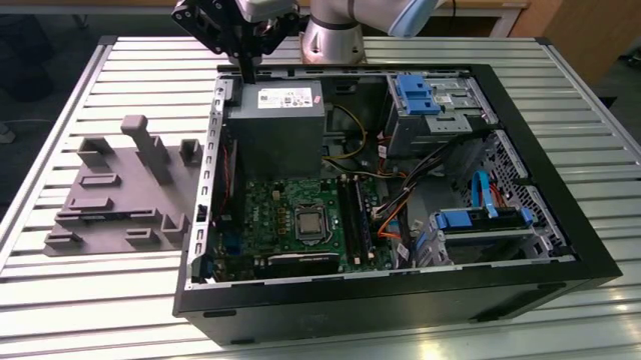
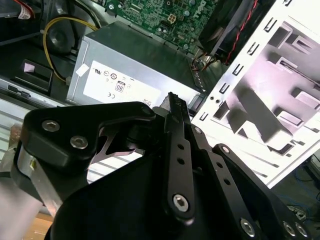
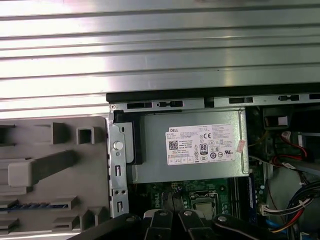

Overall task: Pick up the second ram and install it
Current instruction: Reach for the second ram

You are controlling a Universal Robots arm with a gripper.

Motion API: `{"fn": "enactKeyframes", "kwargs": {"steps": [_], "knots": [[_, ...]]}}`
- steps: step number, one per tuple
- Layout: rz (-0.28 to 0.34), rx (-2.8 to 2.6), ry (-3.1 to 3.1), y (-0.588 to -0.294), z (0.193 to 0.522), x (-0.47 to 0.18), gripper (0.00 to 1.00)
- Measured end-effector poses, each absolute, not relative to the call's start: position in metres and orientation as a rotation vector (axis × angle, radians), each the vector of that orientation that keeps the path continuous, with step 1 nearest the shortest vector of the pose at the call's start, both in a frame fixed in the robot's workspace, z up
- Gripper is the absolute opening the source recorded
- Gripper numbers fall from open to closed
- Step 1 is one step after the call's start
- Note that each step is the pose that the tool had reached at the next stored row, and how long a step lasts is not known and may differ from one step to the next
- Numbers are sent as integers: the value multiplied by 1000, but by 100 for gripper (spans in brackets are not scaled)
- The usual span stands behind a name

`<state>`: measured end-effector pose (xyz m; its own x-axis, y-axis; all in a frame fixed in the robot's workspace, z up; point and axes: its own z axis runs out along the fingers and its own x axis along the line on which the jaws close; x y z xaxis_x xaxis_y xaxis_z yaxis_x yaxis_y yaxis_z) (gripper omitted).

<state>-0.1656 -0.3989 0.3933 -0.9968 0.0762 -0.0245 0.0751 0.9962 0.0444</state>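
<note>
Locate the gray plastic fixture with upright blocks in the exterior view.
The gray plastic fixture lies on the slatted metal table at the exterior view's left, close beside the side wall of the open computer case.

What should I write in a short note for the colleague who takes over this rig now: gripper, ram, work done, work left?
Gripper: looks shut and empty, hanging over the rear wall of the open black computer case, beside the gray metal power supply box.
Second ram: the thin dark blue strip sits in a slot of the gray plastic fixture, on the exterior view's left of the case.
Done: nothing shows for this ram yet.
Left: the pick-up, then installing it on the green motherboard.
</note>
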Motion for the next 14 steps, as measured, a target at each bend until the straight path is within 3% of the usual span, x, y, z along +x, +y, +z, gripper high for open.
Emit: {"fn": "enactKeyframes", "kwargs": {"steps": [14], "knots": [[68, 118, 3112, -399, 393, -175, 11]]}}
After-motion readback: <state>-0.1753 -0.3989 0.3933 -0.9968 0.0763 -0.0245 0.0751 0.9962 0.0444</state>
